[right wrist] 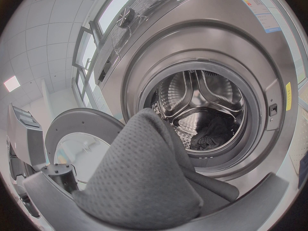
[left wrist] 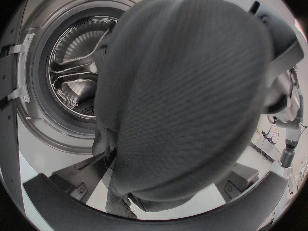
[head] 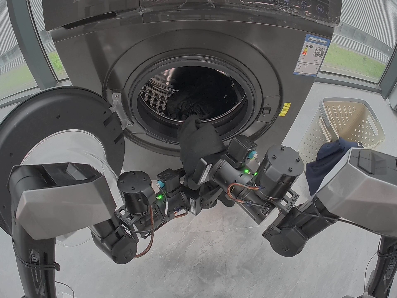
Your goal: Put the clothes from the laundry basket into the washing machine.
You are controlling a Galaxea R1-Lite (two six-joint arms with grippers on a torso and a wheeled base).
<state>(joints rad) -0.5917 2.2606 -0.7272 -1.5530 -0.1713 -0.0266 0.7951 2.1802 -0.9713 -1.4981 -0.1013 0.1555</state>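
A dark garment [head: 197, 139] is hanging before the washing machine's [head: 285, 63] open mouth, held by the right gripper [head: 197, 168] and draped over the spread-open left gripper [head: 200, 197], while dark clothes [head: 194, 100] are lying in the drum and a navy piece [head: 326, 158] is waiting in the laundry basket [head: 364, 116].
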